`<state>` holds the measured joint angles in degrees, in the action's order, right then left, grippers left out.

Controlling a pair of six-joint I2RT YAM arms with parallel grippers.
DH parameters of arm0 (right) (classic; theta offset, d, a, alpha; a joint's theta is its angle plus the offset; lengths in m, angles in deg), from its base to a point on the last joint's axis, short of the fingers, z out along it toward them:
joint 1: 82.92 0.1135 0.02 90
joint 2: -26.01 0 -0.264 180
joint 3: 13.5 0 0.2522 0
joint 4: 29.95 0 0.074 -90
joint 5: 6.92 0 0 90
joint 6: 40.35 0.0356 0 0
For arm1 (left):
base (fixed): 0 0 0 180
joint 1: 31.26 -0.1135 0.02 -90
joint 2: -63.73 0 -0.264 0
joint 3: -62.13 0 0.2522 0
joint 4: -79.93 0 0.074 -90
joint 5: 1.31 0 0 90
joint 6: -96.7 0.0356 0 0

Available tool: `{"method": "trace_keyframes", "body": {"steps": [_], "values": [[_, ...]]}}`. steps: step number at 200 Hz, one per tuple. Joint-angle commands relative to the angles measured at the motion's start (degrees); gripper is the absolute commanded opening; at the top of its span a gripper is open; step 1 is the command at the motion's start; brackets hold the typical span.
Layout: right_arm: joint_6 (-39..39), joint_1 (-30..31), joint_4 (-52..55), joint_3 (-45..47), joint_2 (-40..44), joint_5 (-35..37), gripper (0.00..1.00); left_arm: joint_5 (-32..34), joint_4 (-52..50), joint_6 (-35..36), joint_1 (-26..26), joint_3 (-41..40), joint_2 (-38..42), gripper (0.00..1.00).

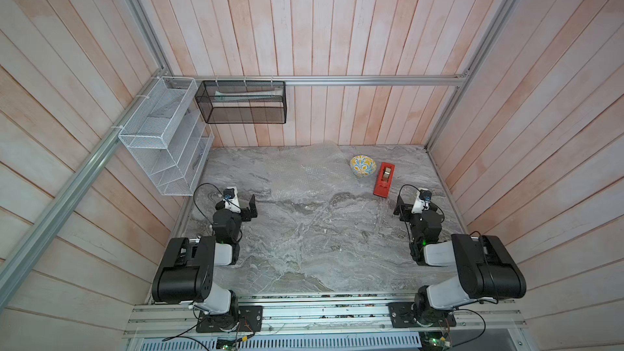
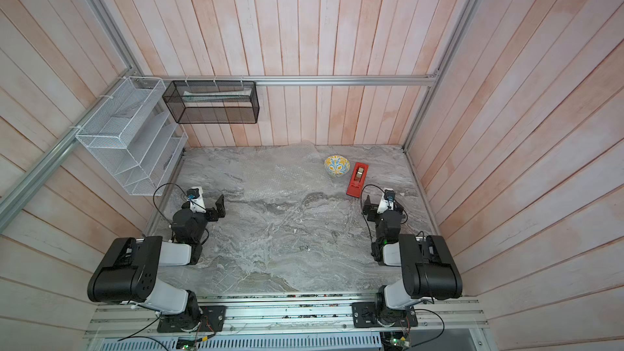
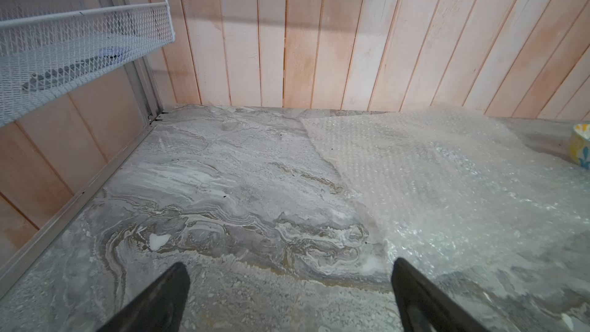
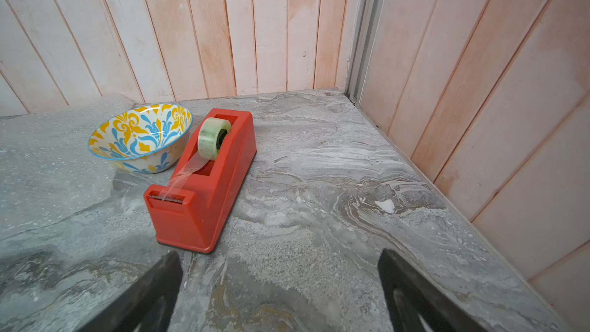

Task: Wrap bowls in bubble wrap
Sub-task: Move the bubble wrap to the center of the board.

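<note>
Soft, even, fairly bright overhead light leaves only faint shadows, such as the dim bands across the wall (image 3: 319, 23) in the left wrist view. The bubble wrap (image 3: 447, 180) glints slightly. Both top views bow the planks (image 1: 60, 62) at the edges, and the near fingers (image 3: 153, 301) look soft-focused.

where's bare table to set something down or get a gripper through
Free: the wide near half between the left gripper and right gripper, short of the bubble wrap; the far right corner past the tape dispenser. Crowded: bowl and dispenser sit close together.
</note>
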<state>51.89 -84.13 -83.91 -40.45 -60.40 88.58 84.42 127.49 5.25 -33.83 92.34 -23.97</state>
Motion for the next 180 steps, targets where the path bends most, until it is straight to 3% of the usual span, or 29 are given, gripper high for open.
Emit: {"method": "trace_keyframes", "body": {"steps": [1, 162, 180], "values": [[-0.4, 0.0, -0.8, -1.0, -0.6, 0.6, 0.98, -1.0, 0.9, 0.8, 0.2, 0.7, -0.5, 1.0], [-0.5, 0.0, -0.9, -0.9, -0.5, 0.5, 0.98, -0.7, 1.9, 1.3, 0.6, 0.5, -0.3, 1.0], [-0.3, 0.1, -2.4, -0.6, -0.1, 0.5, 0.98, 1.4, -6.8, 1.9, 1.8, 3.6, 2.8, 1.0]]}}
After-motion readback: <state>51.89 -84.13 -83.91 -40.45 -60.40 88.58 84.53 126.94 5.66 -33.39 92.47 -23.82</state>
